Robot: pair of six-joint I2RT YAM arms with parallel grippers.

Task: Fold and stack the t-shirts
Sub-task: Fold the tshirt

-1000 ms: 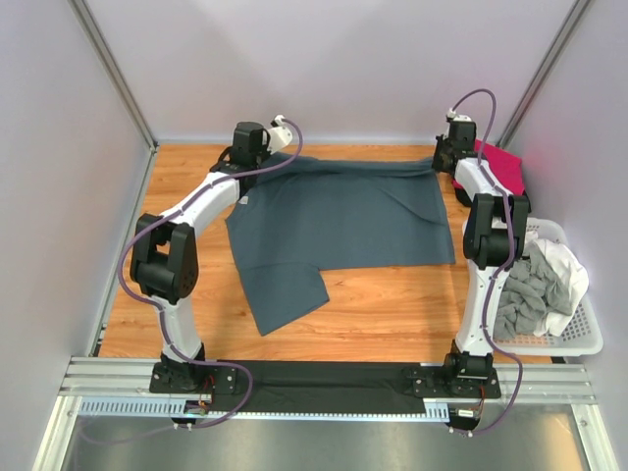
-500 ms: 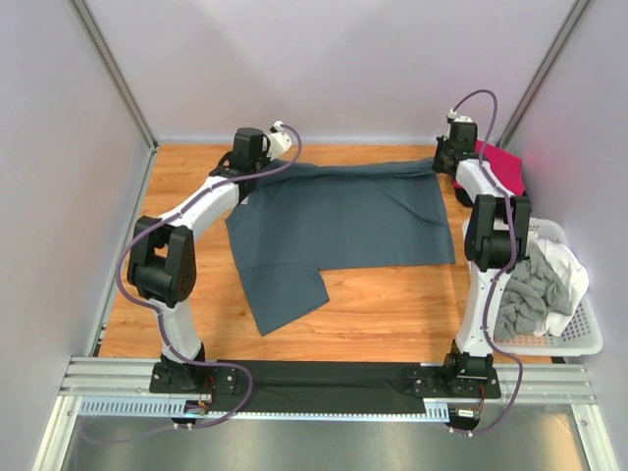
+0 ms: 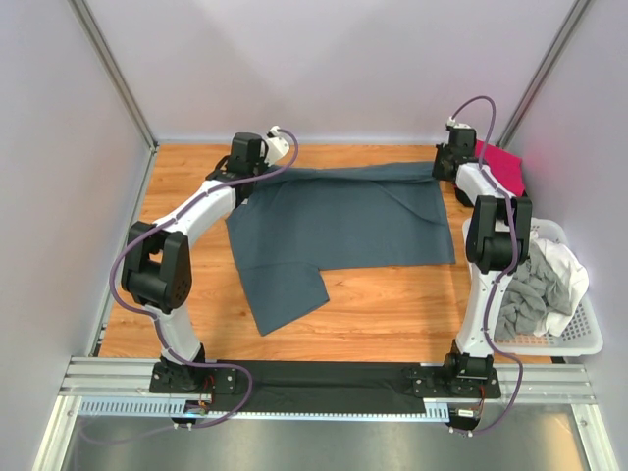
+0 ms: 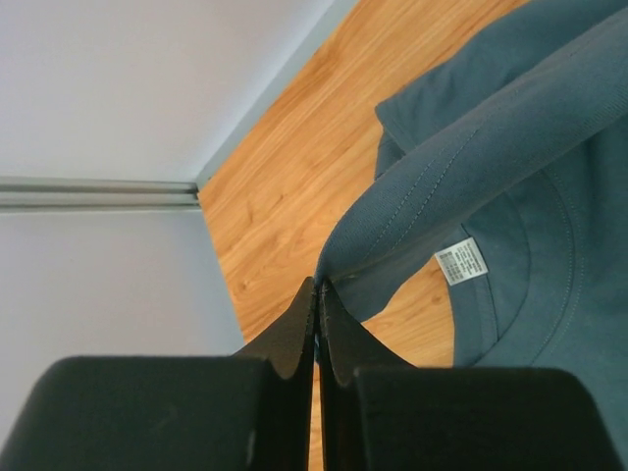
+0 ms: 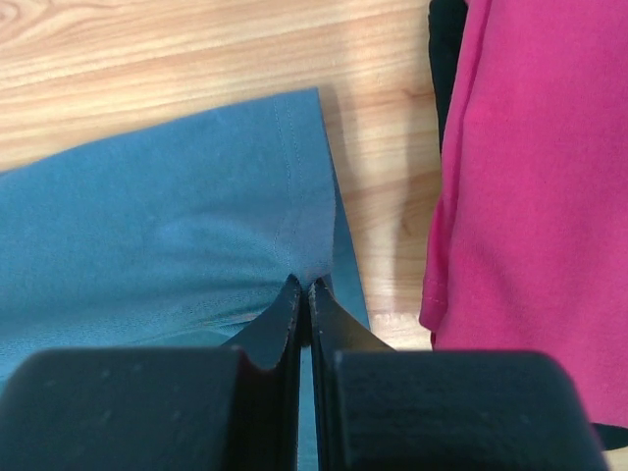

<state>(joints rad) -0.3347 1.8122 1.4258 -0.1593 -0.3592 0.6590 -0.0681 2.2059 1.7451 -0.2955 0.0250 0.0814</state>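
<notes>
So here's where I was: both jaws pinched all the way shut on the blue shirt (image 3: pixel 334 231), one at each end of its far edge, up along the top of the overhead view. My left jaws had a doubled-over bit of cloth by the collar, at the shirt's upper left. In the left wrist view the neck label (image 4: pixel 461 261) sat right of centre, just past the pinch. My right jaws had the hem corner at the upper right, with the cloth puckered a little right where they bit.

Why hold it that way? With a grip on each far corner and the arms spread wide, that edge was stretched between the two pinches instead of sagging. I reckon it was set up for carrying the edge over toward the near side as one clean fold. The rest of the shirt lay flat in the middle of the counter (image 3: pixel 392 314), one sleeve poking toward the lower left.

The pink shirt (image 3: pixel 502 165) lay just beside my right grip, upper right, and a strip of bare wood showed between it and the blue one in the right wrist view. My guess is that's the stack spot, parked clear of the folding area. The basket (image 3: pixel 587 339) at the lower right had a grey shirt (image 3: pixel 525 299) and a white shirt (image 3: pixel 564 270) heaped in it unfolded, so plenty left to do.
</notes>
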